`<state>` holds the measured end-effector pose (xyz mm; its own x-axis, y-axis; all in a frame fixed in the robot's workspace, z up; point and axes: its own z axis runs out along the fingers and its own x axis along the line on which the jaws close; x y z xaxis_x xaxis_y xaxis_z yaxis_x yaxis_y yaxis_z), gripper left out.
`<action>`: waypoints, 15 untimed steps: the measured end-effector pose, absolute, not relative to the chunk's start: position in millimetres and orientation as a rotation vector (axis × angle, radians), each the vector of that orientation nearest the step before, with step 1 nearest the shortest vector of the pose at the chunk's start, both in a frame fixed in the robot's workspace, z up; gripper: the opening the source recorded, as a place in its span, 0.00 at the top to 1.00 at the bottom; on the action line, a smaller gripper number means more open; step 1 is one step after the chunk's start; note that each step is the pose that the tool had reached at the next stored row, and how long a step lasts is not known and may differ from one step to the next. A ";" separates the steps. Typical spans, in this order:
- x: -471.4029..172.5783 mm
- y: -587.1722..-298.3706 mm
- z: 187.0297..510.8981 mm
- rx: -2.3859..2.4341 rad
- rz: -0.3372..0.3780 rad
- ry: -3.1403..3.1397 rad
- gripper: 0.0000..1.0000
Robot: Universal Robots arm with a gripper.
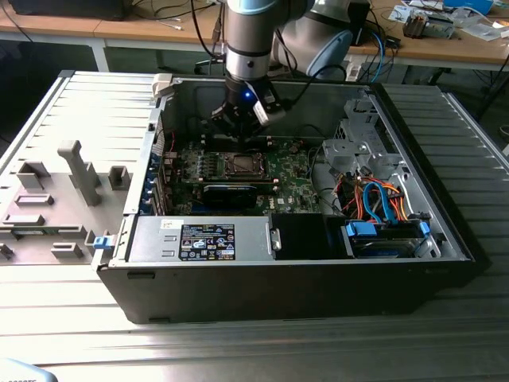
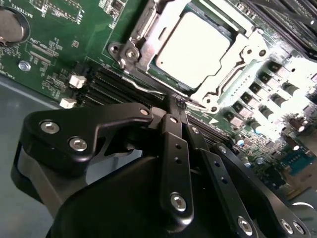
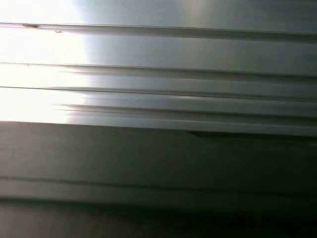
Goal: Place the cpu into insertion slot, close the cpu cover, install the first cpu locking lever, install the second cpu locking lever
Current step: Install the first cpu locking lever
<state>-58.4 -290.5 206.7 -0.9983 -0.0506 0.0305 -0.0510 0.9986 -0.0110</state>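
The cpu [image 2: 193, 47] lies flat in the insertion slot [image 1: 241, 165], its pale metal face showing through the window of the cpu cover [image 2: 238, 63]. The silver cover frame lies down over the chip's edges. My gripper [image 2: 177, 101] is just beside the socket's edge with its black fingers [image 2: 173, 144] pressed together, holding nothing I can see. A thin wire locking lever [image 2: 143, 87] runs along the socket side and ends right at the fingertips; whether they touch it I cannot tell. In the exterior view the gripper [image 1: 241, 123] hangs just above the socket, inside the open computer case [image 1: 445, 239].
Long black slots [image 2: 111, 84] lie beside the socket, with a coin battery [image 2: 10, 27] further off. The case holds a power supply [image 1: 199, 239] and a drive bay with blue and orange cables [image 1: 382, 208]. A grey fixture [image 1: 71, 171] stands at the exterior view's left. Ribbed grey metal [image 3: 158, 99] shows in the first wrist view.
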 end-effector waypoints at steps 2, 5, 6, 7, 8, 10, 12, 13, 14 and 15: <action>-54.2 -291.0 206.0 0.079 0.018 -3.110 0.89; -49.5 -291.1 205.4 0.079 0.018 -3.109 0.89; -48.3 -291.1 205.3 0.079 0.017 -3.109 0.89; -47.3 -291.1 205.2 0.079 0.017 -3.109 0.89; -44.6 -291.1 204.9 0.079 0.016 -3.109 0.89; -42.4 -291.2 204.7 0.079 0.015 -3.109 0.89; -40.6 -291.3 204.5 0.079 0.015 -3.109 0.89; -39.9 -291.4 204.5 0.079 0.014 -3.109 0.89; -39.4 -291.5 204.4 0.079 0.013 -3.109 0.89; -38.7 -291.6 204.2 0.079 0.011 -3.109 0.89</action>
